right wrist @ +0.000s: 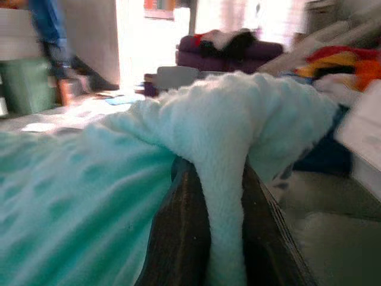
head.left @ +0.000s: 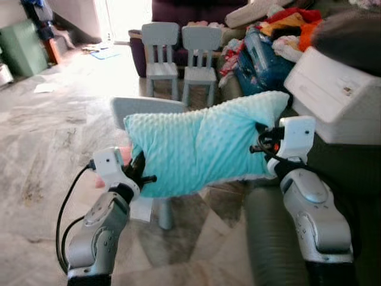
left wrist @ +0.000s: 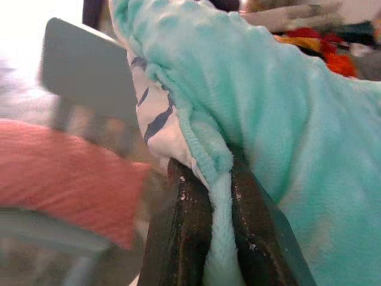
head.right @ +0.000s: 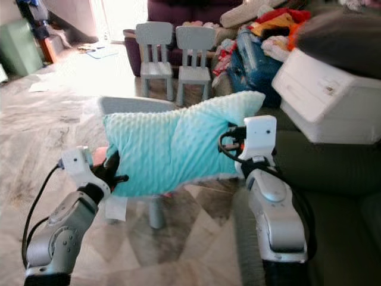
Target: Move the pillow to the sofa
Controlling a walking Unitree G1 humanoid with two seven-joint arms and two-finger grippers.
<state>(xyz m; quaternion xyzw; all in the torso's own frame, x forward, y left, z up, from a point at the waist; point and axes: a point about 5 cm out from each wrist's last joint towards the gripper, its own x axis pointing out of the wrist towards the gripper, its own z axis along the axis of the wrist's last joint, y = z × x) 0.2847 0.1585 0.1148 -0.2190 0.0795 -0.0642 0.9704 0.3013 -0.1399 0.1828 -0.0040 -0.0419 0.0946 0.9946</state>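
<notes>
1. The grey-green sofa (head.left: pixel 262 232) lies low on the robot's right, its arm just under the right forearm; a white storage box (head.left: pixel 333 98) sits further back on it, lid shut, contents hidden, with a heap of clothes (head.left: pixel 280 36) piled behind.
2. The mint dimpled pillow (head.left: pixel 196 146) hangs in the air between both arms, held stretched above a small grey chair (head.left: pixel 146 107) and the marble floor (head.left: pixel 41 155), near the sofa but not yet over its seat.
3. Two more small grey chairs (head.left: pixel 178 56) stand side by side in the background.
4. The left pincer (left wrist: pixel 217 232) is clamped on the pillow's hem seam, fabric pinched between its black fingers (left wrist: pixel 178 238); something pink (left wrist: pixel 59 173) shows beyond, too blurred to name.
5. The right pincer (right wrist: pixel 223 238) is clamped on a fold at the pillow's opposite corner.
6. The step in hand looks like the carry. To do it well, I would turn right with both arms together, keep the grips level so the seam does not slip, clear the sofa arm, then lower onto bare seat before releasing.
</notes>
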